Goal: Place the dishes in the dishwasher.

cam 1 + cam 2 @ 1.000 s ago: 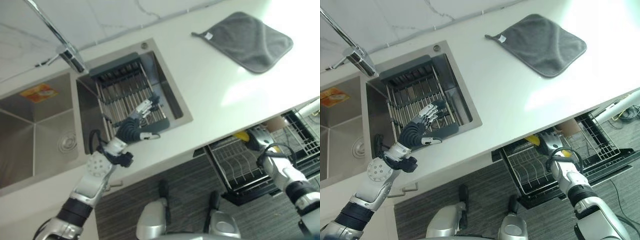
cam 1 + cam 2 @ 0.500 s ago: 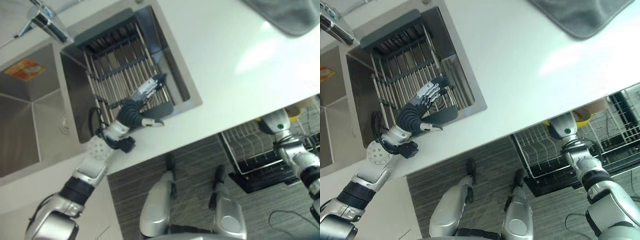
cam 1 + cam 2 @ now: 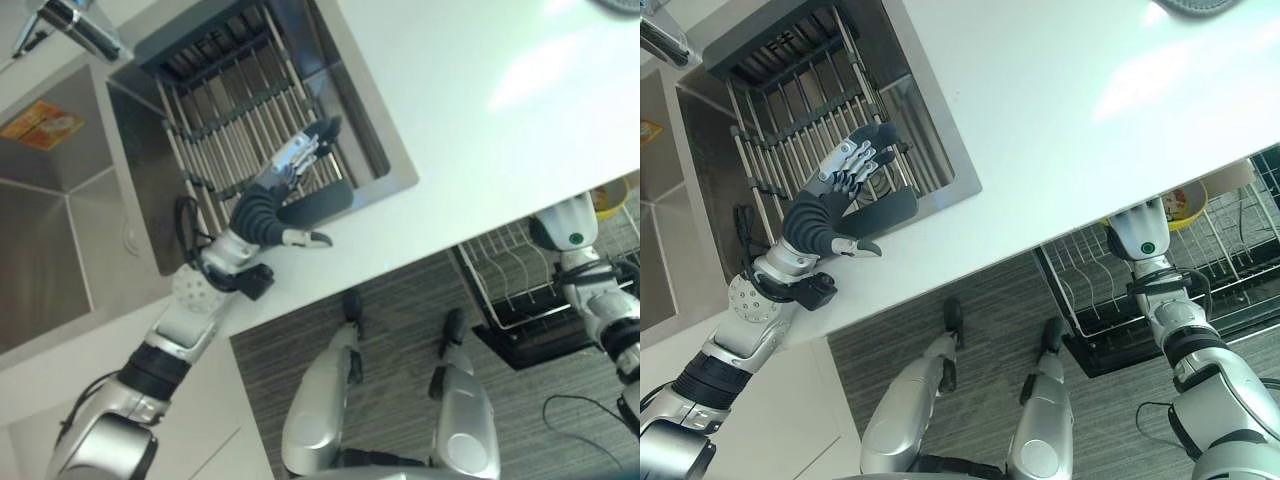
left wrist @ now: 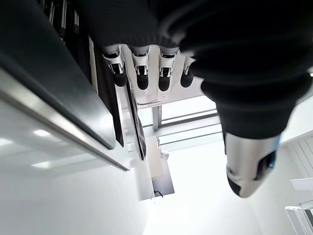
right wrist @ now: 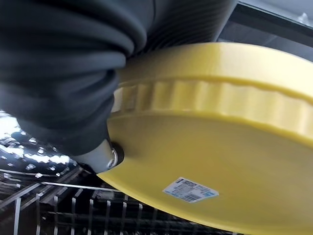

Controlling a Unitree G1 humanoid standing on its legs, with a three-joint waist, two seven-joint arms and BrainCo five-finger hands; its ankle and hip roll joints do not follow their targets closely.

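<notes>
A yellow dish with a fluted rim is in my right hand, whose thumb presses against its underside. In the eye views the dish shows just under the counter's front edge, above the pulled-out dishwasher rack. My left hand hovers open over the sink's drying rack, fingers straight and holding nothing.
The white counter runs across the view with a double sink and a faucet at the left. A corner of a grey cloth lies on the counter at the far right. Dark striped floor lies below.
The camera has swung, shifting the whole picture. My right hand stays with the yellow dish at the dishwasher rack. My left hand stays open over the sink rack.
</notes>
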